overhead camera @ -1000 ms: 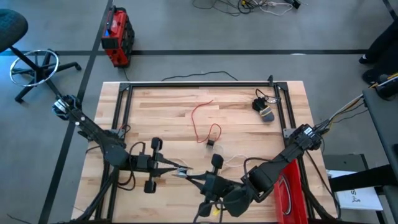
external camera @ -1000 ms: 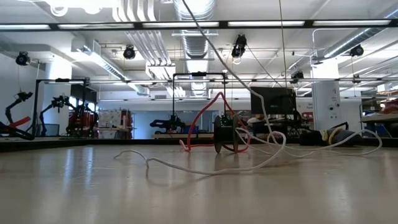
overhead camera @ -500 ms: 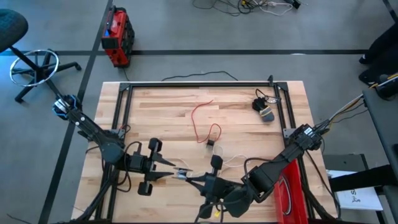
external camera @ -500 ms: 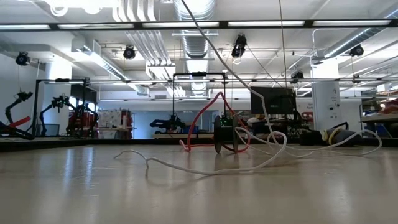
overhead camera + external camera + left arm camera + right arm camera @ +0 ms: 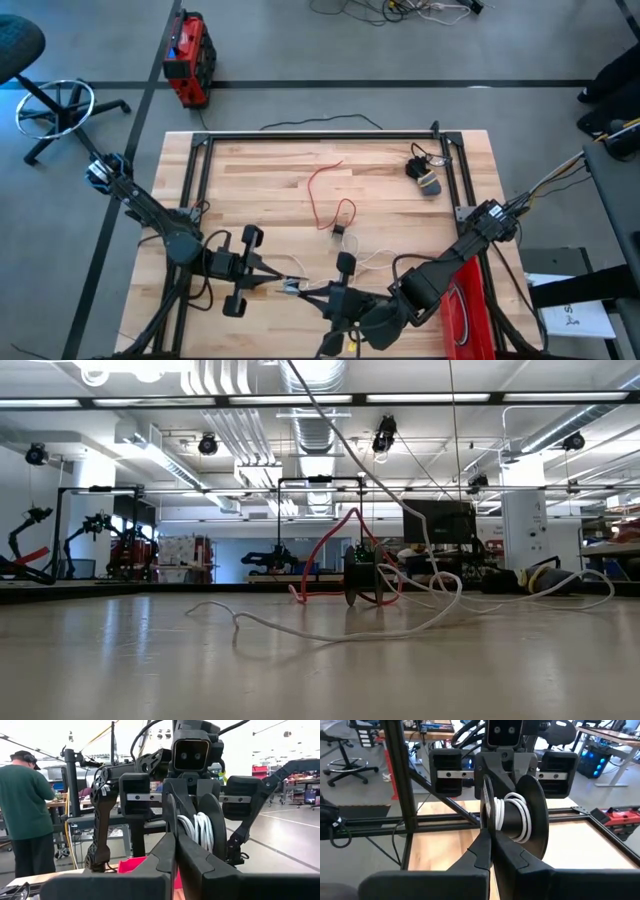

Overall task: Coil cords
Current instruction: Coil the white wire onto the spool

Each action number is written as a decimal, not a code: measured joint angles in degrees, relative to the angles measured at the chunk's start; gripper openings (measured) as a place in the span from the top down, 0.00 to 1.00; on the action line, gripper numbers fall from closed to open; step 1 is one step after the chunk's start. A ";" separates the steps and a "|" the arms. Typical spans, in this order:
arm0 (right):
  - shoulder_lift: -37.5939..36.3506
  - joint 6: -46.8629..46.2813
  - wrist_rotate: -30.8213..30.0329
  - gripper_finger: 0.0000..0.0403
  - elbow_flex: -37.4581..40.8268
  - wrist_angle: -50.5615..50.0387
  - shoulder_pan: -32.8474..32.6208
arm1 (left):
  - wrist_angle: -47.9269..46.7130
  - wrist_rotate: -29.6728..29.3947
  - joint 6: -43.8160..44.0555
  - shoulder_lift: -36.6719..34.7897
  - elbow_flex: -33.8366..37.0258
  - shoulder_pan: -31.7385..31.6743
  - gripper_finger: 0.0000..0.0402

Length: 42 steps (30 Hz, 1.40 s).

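My left gripper (image 5: 288, 284) and my right gripper (image 5: 302, 290) meet tip to tip above the table's near middle, both shut on a small black spool of the white cord (image 5: 198, 831). The white cord's free length (image 5: 372, 256) trails toward the right. In the low view it lies in slack curves (image 5: 330, 632) on the wood, and one strand (image 5: 330, 410) rises out of the picture. The red cord (image 5: 322, 192) lies loose at mid-table, another small black spool at its near end. A black cord bundle (image 5: 425, 176) rests at the far right. My left gripper comes in level from the table's left. The right wrist view shows the spool's several white turns (image 5: 513, 818) between its two discs, clear of the table. My right gripper comes in level from the table's right. The left wrist view shows the same turns (image 5: 199, 832) between the spool's two discs. The spool is lifted, and the slack cord trails down from it.
A black metal frame (image 5: 320, 137) rims the table's far and side edges. A red flat object (image 5: 466, 305) lies at the near right edge. On the floor beyond stand a red toolbox (image 5: 188, 60) and a stool base (image 5: 60, 105). A person (image 5: 25, 815) stands in the room behind.
Both grippers, joined again at the spool after the left one opened, have drifted slightly toward the table's near edge. The white cord on the table has barely shifted.
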State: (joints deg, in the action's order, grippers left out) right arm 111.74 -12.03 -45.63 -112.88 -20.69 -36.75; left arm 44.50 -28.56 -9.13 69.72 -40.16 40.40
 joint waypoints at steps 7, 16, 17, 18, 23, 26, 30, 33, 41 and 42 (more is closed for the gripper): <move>-0.60 -1.85 2.15 0.88 -0.92 -4.21 -0.78 | -0.51 -2.81 0.13 -1.72 0.15 0.31 1.00; 1.53 -19.09 2.68 0.66 2.48 -19.14 -1.70 | -1.65 -9.90 0.15 -10.09 0.17 0.66 1.00; 2.17 -20.32 2.76 0.65 3.49 -19.23 -1.43 | -1.62 -9.87 0.16 -11.01 0.06 0.66 1.00; 2.86 -21.45 2.80 0.64 4.27 -19.47 -1.22 | -1.64 -9.86 0.15 -12.01 0.01 0.66 1.00; 4.33 -23.38 2.79 0.64 6.48 -20.56 0.48 | -1.93 -8.53 -1.88 -16.98 -2.07 0.65 1.00; 3.98 -22.89 2.57 0.66 6.51 -20.87 1.34 | -3.81 -6.77 -4.76 -19.78 -6.20 0.66 1.00; 3.76 -24.20 2.22 0.66 7.01 -20.20 2.82 | -13.79 -6.45 -6.98 -21.46 -13.81 0.66 1.00; 4.87 -27.65 2.56 0.66 9.35 -16.61 4.20 | -20.16 -6.43 -7.20 -20.66 -19.46 0.66 1.00; 14.87 -14.80 8.11 0.62 12.06 16.72 7.63 | -31.91 -6.34 -9.35 -16.22 -35.19 0.66 1.00; 16.92 -11.71 10.62 0.62 11.78 21.75 8.17 | -33.27 -6.35 -9.42 -15.45 -37.09 0.66 1.00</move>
State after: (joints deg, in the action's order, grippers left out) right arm 128.66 -23.74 -35.01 -101.10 1.06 -28.58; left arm 11.23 -34.91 -18.55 54.27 -77.25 41.05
